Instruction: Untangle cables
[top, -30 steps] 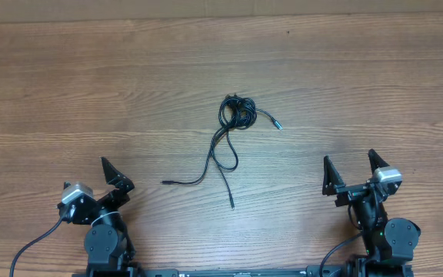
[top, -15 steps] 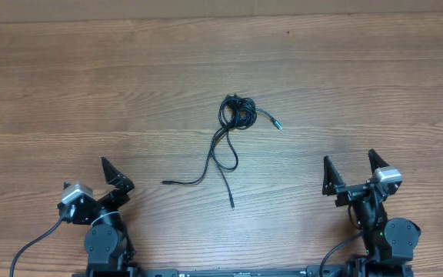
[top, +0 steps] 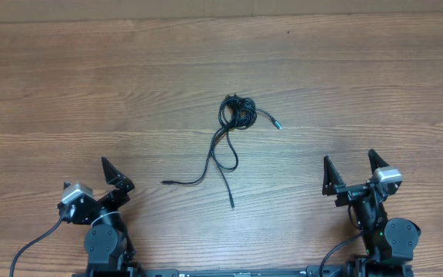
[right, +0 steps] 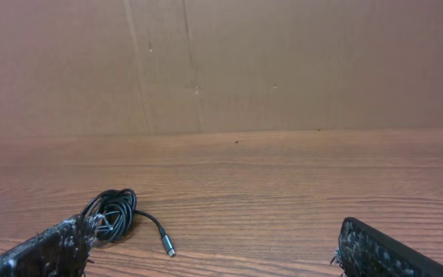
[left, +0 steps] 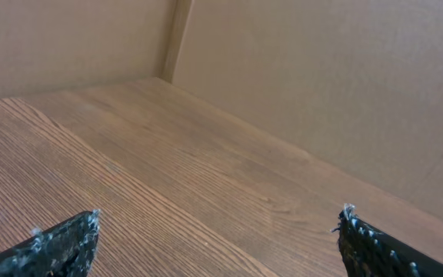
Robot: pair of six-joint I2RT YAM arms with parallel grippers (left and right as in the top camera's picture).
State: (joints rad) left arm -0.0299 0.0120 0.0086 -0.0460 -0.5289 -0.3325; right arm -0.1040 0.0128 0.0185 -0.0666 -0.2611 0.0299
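**A:** Overhead: cables (top: 238, 112) lie mid-table (top: 375, 77), between the arms, with the tangled end far and the tails running back, leaning left.

**B:** Fingers?

**A:** Left fingers (top: 108, 168) and right fingers (top: 328, 177) are spread and empty. The left is nearer the loose plug (top: 166, 182). The right faces the tangle.

Even, diffuse light with a warm tint, medium bright. No glare on the desk (top: 360, 77). Overhead view is sharp, and the cables (top: 233, 123) cast barely any shadow. Wrist views are softer: desk grain crisp in the lower frame, blurring toward the top, corners slightly dim.
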